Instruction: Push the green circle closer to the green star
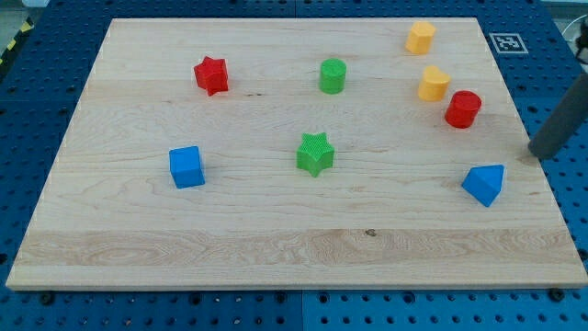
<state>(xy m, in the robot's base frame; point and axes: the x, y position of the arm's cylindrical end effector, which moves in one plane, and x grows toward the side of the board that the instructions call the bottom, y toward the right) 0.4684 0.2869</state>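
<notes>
The green circle (333, 75) stands on the wooden board at the view's upper middle. The green star (315, 154) lies below it, near the board's centre, with a clear gap between them. My tip (535, 154) is at the board's right edge, far to the right of both green blocks. It is just above and to the right of the blue triangle (484, 184) and touches no block.
A red star (211, 74) sits at upper left and a blue cube (186, 167) at left. A yellow block (421, 38), a second yellow block (434, 84) and a red cylinder (463, 108) cluster at upper right. The board (276, 248) lies on a blue pegboard table.
</notes>
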